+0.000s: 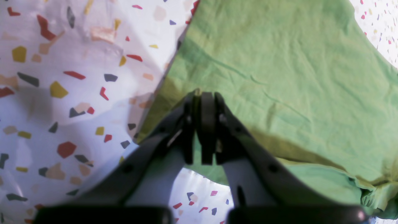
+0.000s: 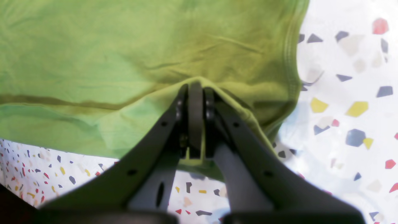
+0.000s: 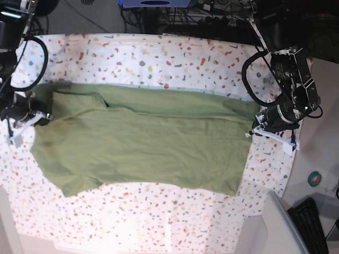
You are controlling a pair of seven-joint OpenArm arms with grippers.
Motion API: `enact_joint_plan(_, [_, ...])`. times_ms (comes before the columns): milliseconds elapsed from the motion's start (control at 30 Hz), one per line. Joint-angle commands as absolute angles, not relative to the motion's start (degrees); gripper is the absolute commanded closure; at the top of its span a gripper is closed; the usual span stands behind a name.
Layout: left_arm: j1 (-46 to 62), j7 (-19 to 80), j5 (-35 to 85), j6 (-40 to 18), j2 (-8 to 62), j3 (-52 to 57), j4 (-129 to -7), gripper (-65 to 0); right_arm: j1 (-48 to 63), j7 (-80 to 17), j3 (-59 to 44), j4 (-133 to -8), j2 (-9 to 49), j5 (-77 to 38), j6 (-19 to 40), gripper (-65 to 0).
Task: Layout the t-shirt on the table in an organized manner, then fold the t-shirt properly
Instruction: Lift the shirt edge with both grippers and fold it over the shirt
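Right now both claws are clenched on cloth. The left gripper (image 1: 202,93) has its jaws pressed together over a pinch of the t-shirt (image 3: 143,143) at one short end, and the right gripper (image 2: 196,85) is clamped the same way on the opposite end, where a stitched hem runs just beside its tips. In each wrist view a small ridge of green fabric rises into the closed jaws, so I take it both arms are gripping the upper layer rather than just resting on it.

Moving out from the claws, the shirt lies stretched lengthwise between them, across the middle of the table (image 3: 159,53). Its far long edge looks doubled over onto the body, with a straight crease running most of the way from one gripper to the other. That would explain the hold: two ends pinched at once keep the folded strip taut and even. A sleeve sticks out from the shirt's near edge on the right gripper's side, not yet tucked.

Speckled cloth shows all around the shirt, so there is room for the next fold. My guess is the layout is done and the folding is partway along.
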State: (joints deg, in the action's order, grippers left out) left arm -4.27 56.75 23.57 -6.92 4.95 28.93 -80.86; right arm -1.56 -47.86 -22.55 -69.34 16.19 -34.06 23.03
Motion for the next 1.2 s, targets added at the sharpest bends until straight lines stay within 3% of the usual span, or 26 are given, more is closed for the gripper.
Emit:
enact_joint_plan(0, [-5.14,55.96,23.96,-7.16,5.49,28.97,-81.71,0.0,-2.59,-46.73,-22.99,-70.2,17.19,-34.95,23.16,0.0])
enact_joint_plan(267, [-5.14,55.78,23.96,-7.16,5.67,29.32,-81.71,0.0,-2.42,-44.44,-22.99,-70.46,17.1,-34.95,23.08,0.0])
enact_joint_plan(467, [-5.23,49.63,23.87,-7.16,5.58,28.88,-77.32,0.0,-2.24,-41.98,-23.08,-70.2,17.01,-34.95,21.85,0.0])
enact_joint_plan(1167, [-6.81,48.66,23.96,-7.16,5.76,26.33,-74.07,0.0,-2.15,-38.81,-22.99,-70.02,16.84,-34.95,19.65,0.0])
